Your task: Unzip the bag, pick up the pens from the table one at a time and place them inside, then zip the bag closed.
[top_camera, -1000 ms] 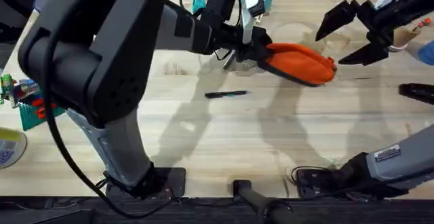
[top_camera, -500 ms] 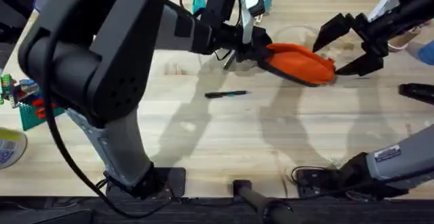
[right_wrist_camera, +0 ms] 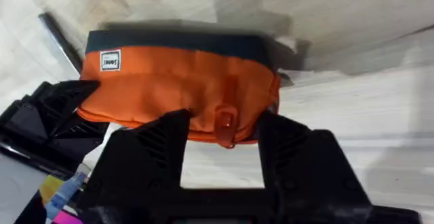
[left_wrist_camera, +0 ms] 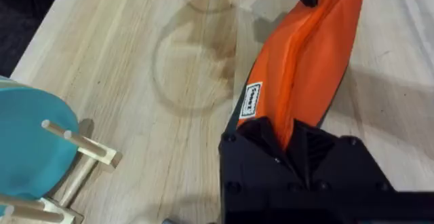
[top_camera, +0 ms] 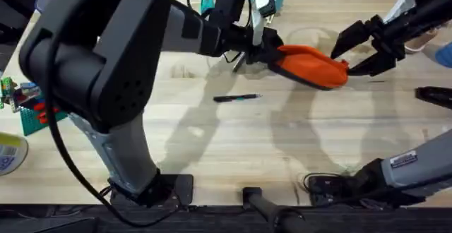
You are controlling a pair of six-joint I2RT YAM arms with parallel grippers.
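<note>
The wide pale butcher-block table [top_camera: 233, 155] stretches across the room, its plank seams running left to right. The left arm rises big and dark from the near left and reaches across to the far middle, where its black tool [top_camera: 267, 51] is clamped on the left end of the oblong orange fabric pouch [top_camera: 311, 65]; in the left wrist view the left tool [left_wrist_camera: 298, 149] pinches the orange cloth between its fingers, a small white label showing on the pouch [left_wrist_camera: 305, 54] just beyond them. The pouch is held up above the far side of the table, a little right of centre, its dark navy underside along the near edge, and its zipper looks closed. The right arm comes in from the far right, and its black tool [top_camera: 359, 48] stands wide at the pouch's right end, one finger on either side of the tip. In the right wrist view the right tool [right_wrist_camera: 222, 137] straddles the pouch [right_wrist_camera: 176, 88], with a small orange zipper pull [right_wrist_camera: 225, 125] hanging in the gap between the spread fingers; whether they touch it I cannot tell. A slim black pen with a greenish accent [top_camera: 236, 98] lies flat on the table, nearer than the pouch and to its left, well apart from both tools.
</note>
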